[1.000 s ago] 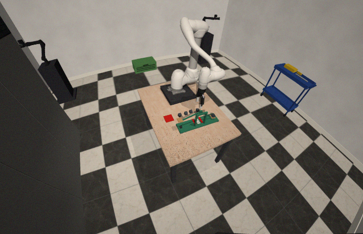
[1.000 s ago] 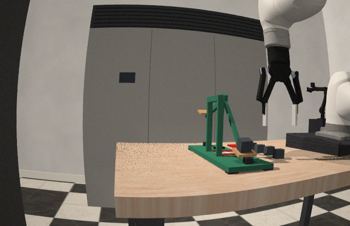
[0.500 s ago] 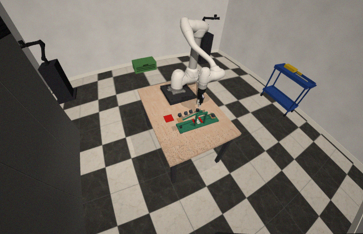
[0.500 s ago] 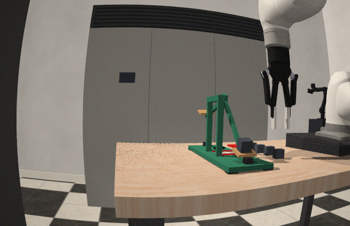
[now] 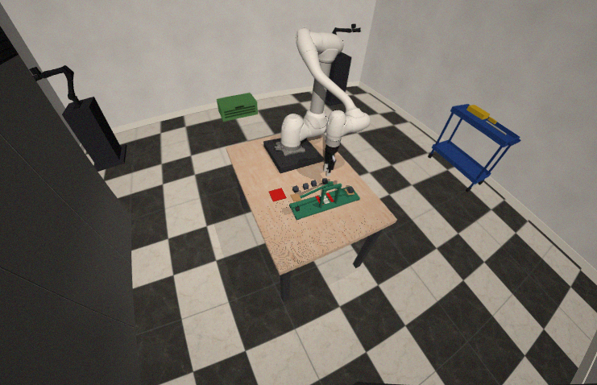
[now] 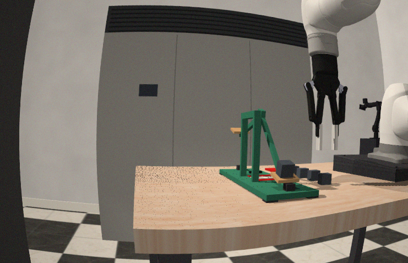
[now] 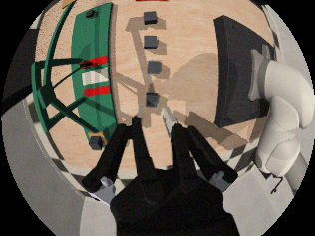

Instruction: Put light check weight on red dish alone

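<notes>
My gripper (image 5: 327,172) (image 6: 326,145) (image 7: 154,112) is partly open and empty, high above the nearest end of a row of dark weights. The row's weights (image 5: 325,180) (image 6: 324,178) (image 7: 153,100) stand apart on the table. One more dark weight (image 5: 350,189) (image 6: 284,168) (image 7: 96,142) sits on the balance's lowered pan. The other pan (image 5: 296,197) (image 6: 235,130) is raised and bare. The green rocker balance (image 5: 303,212) (image 6: 272,197) is tilted; its pointer seems to be over a red field. The red dish (image 5: 277,194) lies flat and empty beyond the row's far end.
The wooden table (image 5: 308,245) (image 6: 185,211) carries everything. The arm's black base plate (image 5: 280,164) (image 6: 365,169) (image 7: 226,74) stands on the row's other side from the balance. The balance's upright frame (image 6: 255,145) rises well above the weights.
</notes>
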### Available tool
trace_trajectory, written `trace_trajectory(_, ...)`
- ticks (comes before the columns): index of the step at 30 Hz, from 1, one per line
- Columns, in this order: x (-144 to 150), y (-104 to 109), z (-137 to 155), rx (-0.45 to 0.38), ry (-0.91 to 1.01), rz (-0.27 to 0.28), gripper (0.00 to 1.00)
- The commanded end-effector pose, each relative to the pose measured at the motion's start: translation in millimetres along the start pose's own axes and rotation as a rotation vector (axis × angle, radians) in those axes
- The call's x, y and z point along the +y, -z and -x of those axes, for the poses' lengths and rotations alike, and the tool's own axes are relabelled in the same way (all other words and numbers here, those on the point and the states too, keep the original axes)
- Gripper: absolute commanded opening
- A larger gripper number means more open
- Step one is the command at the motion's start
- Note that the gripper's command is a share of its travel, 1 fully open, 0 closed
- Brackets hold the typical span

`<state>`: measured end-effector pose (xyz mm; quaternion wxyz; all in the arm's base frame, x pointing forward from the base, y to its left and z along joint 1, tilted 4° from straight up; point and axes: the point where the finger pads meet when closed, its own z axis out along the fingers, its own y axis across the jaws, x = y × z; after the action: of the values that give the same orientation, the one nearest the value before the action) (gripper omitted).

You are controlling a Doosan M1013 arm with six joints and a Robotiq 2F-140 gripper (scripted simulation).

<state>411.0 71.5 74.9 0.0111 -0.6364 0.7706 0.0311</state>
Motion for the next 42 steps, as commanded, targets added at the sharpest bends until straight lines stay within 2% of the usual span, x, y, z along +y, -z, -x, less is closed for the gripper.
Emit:
trace_trajectory(1,0.4,-0.7,-2.5,-0.001,-0.002,-0.001,0.35)
trace_trajectory(15,0.4,-6.5,-2.5,-0.001,-0.002,-0.001,0.35)
trace_trajectory(42,0.3,-42.4,-2.5,-0.001,-0.002,-0.001,0.35)
